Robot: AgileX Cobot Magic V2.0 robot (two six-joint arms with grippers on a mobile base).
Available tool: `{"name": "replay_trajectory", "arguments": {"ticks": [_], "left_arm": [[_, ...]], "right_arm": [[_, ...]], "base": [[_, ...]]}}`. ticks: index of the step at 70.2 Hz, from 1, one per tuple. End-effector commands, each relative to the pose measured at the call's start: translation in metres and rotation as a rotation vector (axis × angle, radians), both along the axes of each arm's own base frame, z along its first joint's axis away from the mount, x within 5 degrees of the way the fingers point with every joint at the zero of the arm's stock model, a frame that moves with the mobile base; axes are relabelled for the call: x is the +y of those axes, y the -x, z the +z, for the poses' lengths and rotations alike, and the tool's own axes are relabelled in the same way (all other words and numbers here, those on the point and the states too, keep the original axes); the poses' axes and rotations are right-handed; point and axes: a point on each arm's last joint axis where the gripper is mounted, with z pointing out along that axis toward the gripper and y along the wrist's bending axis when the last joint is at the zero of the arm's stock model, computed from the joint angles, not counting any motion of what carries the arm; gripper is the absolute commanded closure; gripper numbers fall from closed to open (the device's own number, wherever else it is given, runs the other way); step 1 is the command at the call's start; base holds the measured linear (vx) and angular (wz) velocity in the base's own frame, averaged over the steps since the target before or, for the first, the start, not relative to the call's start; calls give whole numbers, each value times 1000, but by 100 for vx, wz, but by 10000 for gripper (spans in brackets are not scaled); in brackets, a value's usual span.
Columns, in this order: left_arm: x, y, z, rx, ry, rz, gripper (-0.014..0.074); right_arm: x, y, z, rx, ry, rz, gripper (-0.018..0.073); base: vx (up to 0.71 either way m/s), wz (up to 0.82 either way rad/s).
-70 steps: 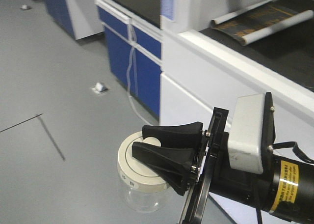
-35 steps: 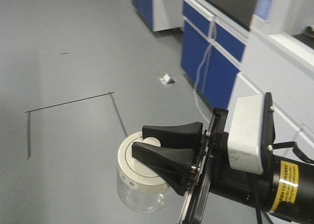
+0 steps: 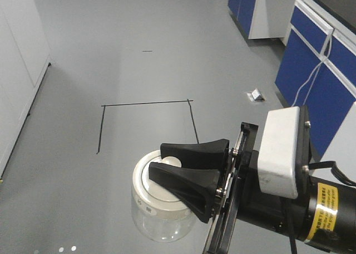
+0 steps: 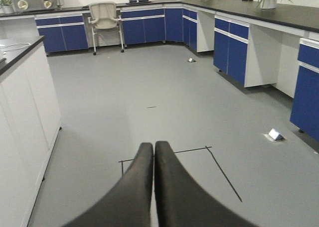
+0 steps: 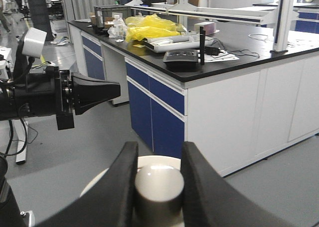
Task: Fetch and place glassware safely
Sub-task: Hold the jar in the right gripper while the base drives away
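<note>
1 hand carries: the right hand [image 3: 160, 159] is clenched on the knob [image 5: 158, 182] of the jar [image 3: 158, 223], which hangs upright at 6 o'clock beneath; left hand [image 4: 153, 146] closed, empty.

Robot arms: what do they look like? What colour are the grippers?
Both grippers are black. The right gripper has two curved, wedge-shaped fingers. Behind it sits a white boxy housing, then a round black wrist with a yellow label and a thin black cable. The left gripper has smooth, curved black fingers too.
</note>
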Motion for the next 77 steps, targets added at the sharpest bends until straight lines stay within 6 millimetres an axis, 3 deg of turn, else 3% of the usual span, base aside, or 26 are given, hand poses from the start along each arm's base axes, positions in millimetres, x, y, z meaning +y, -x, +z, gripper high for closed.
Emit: {"name": "replay_trajectory", "arguments": {"ticks": [1,38,77], "left_arm": [[-1,-1,15,-88,20,-13,603],[-1,-1,15,-88,20,-13,603],[-1,-1,15,-88,20,-13,603]], "right_arm": [[0,5,23,-47,-109,42,559],[0,5,23,-47,-109,42,559],[0,5,23,-47,-109,43,559]], "base": [[5,20],[14,17],[32,-1]]}}
